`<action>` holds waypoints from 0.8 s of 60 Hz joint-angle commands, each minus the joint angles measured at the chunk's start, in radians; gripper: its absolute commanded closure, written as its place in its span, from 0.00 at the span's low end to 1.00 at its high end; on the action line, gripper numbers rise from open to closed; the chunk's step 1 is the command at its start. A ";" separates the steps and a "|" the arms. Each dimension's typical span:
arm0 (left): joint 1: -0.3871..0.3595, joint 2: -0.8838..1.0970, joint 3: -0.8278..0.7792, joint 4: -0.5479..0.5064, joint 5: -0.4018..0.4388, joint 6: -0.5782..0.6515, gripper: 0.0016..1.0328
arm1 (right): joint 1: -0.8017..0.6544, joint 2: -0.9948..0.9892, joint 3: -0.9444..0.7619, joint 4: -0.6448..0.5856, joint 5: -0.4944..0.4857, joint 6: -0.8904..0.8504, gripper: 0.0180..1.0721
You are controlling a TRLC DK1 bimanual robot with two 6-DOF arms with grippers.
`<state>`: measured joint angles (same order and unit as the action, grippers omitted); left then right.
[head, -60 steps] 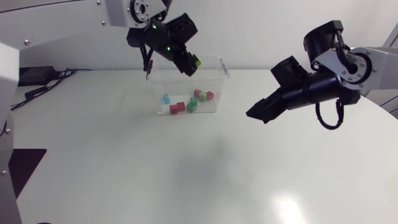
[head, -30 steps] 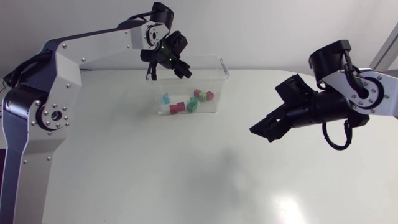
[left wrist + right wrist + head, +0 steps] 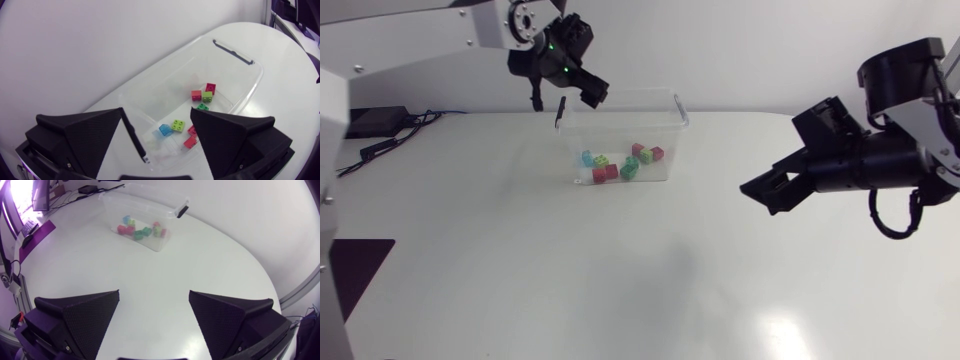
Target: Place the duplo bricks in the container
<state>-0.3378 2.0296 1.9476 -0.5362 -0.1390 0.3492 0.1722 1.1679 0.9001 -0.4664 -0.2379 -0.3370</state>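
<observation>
A clear plastic container (image 3: 672,112) stands at the back of the white table. Inside it lie several duplo bricks: a blue one (image 3: 587,158), a lime one (image 3: 603,160), a red one (image 3: 605,173), and green and pink ones further right. My left gripper (image 3: 582,90) hangs open and empty above the container's back left corner. In the left wrist view, the lime brick (image 3: 177,125) and blue brick (image 3: 165,130) lie on the container (image 3: 254,87) floor below the gripper (image 3: 156,120). My right gripper (image 3: 770,190) is open and empty, well right of the box.
Black latches (image 3: 232,51) sit on the container's short ends. In the right wrist view, bare table stretches between the gripper (image 3: 154,297) and the distant container (image 3: 150,206). A black cable (image 3: 390,128) lies at the table's far left.
My left gripper opened and the lime brick it held now lies in the container beside the blue one. The left gripper drew back to the left; the right arm shifted right.
</observation>
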 commanded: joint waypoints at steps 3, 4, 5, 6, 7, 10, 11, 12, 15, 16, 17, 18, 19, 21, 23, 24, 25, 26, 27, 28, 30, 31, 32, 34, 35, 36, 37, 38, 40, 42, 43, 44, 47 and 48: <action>0.026 -0.134 -0.142 0.045 -0.020 -0.047 0.04 | -0.022 -0.063 -0.049 0.012 0.057 0.024 0.04; 0.031 -0.152 -0.161 0.054 -0.022 -0.058 0.04 | -0.027 -0.071 -0.052 0.012 0.061 0.024 0.04; 0.036 -0.170 -0.184 0.064 -0.024 -0.064 0.04 | -0.028 -0.080 -0.055 0.014 0.068 0.024 0.04; 0.039 -0.187 -0.203 0.076 -0.025 -0.065 0.04 | -0.031 -0.086 -0.056 0.014 0.069 0.024 0.04; 0.040 -0.201 -0.223 0.088 -0.030 -0.067 0.04 | -0.036 -0.094 -0.059 0.014 0.074 0.024 0.04; 0.046 -0.255 -0.292 0.137 -0.053 -0.069 0.04 | -0.048 -0.122 -0.072 0.014 0.081 0.024 0.04; 0.048 -0.272 -0.311 0.150 -0.059 -0.069 0.04 | -0.054 -0.134 -0.076 0.017 0.086 0.024 0.04; 0.048 -0.287 -0.329 0.160 -0.065 -0.070 0.04 | -0.059 -0.142 -0.081 0.021 0.088 0.026 0.04; 0.051 -0.322 -0.363 0.173 -0.073 -0.064 0.04 | -0.071 -0.165 -0.095 0.028 0.089 0.032 0.04; 0.056 -0.336 -0.374 0.174 -0.079 -0.064 0.04 | -0.082 -0.178 -0.102 0.034 0.091 0.035 0.04; 0.059 -0.344 -0.383 0.174 -0.083 -0.064 0.04 | -0.086 -0.188 -0.109 0.041 0.092 0.038 0.04; 0.062 -0.353 -0.389 0.174 -0.090 -0.062 0.04 | -0.094 -0.201 -0.116 0.048 0.094 0.039 0.04; 0.063 -0.365 -0.398 0.174 -0.102 -0.062 0.04 | -0.097 -0.208 -0.122 0.052 0.095 0.039 0.04; 0.068 -0.387 -0.417 0.174 -0.111 -0.052 0.04 | -0.105 -0.228 -0.133 0.055 0.100 0.041 0.04; 0.072 -0.408 -0.440 0.182 -0.111 -0.019 0.04 | -0.109 -0.240 -0.142 0.060 0.107 0.041 0.04; 0.072 -0.424 -0.452 0.194 -0.114 0.002 0.04 | -0.111 -0.247 -0.148 0.060 0.112 0.041 0.04; 0.072 -0.440 -0.470 0.208 -0.120 0.031 0.04 | -0.114 -0.255 -0.155 0.060 0.117 0.041 0.04; 0.072 -0.451 -0.481 0.219 -0.123 0.045 0.04 | -0.119 -0.263 -0.158 0.060 0.120 0.041 0.04; 0.072 -0.465 -0.495 0.229 -0.126 0.060 0.04 | -0.122 -0.267 -0.161 0.060 0.120 0.041 0.04; 0.072 -0.482 -0.512 0.242 -0.132 0.065 0.04 | -0.125 -0.275 -0.165 0.060 0.120 0.038 0.04; 0.074 -0.508 -0.539 0.257 -0.136 0.065 0.04 | -0.132 -0.287 -0.171 0.058 0.121 0.038 0.04; 0.074 -0.522 -0.553 0.262 -0.136 0.063 0.04 | -0.138 -0.297 -0.176 0.057 0.121 0.038 0.04; 0.075 -0.537 -0.570 0.272 -0.143 0.062 0.04 | -0.145 -0.304 -0.179 0.057 0.121 0.038 0.04; 0.074 -0.560 -0.601 0.306 -0.168 0.063 0.04 | -0.152 -0.317 -0.184 0.057 0.126 0.038 0.04; 0.074 -0.569 -0.616 0.326 -0.182 0.066 0.04 | -0.158 -0.323 -0.187 0.057 0.129 0.038 0.04; 0.074 -0.582 -0.635 0.349 -0.200 0.068 0.04 | -0.161 -0.329 -0.188 0.055 0.132 0.039 0.04; 0.074 -0.592 -0.650 0.367 -0.215 0.070 0.04 | -0.166 -0.333 -0.190 0.055 0.135 0.039 0.04; 0.074 -0.605 -0.667 0.387 -0.226 0.071 0.04 | -0.171 -0.338 -0.193 0.054 0.138 0.039 0.04; 0.074 -0.626 -0.693 0.409 -0.232 0.070 0.04 | -0.178 -0.347 -0.198 0.049 0.146 0.041 0.04; 0.077 -0.646 -0.711 0.413 -0.232 0.066 0.04 | -0.185 -0.359 -0.202 0.046 0.158 0.039 0.04; 0.077 -0.655 -0.720 0.413 -0.232 0.063 0.04 | -0.189 -0.366 -0.208 0.046 0.167 0.039 0.04; 0.079 -0.663 -0.727 0.413 -0.232 0.063 0.04 | -0.191 -0.372 -0.211 0.046 0.175 0.039 0.04; 0.089 -0.697 -0.759 0.418 -0.231 0.056 0.04 | -0.192 -0.395 -0.225 0.048 0.201 0.035 0.04; 0.091 -0.706 -0.768 0.420 -0.231 0.054 0.04 | -0.192 -0.405 -0.230 0.046 0.206 0.030 0.04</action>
<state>-0.2630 1.3727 1.2373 -0.1318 -0.3576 0.3969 -0.0097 0.7979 0.7094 -0.4183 -0.0566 -0.3164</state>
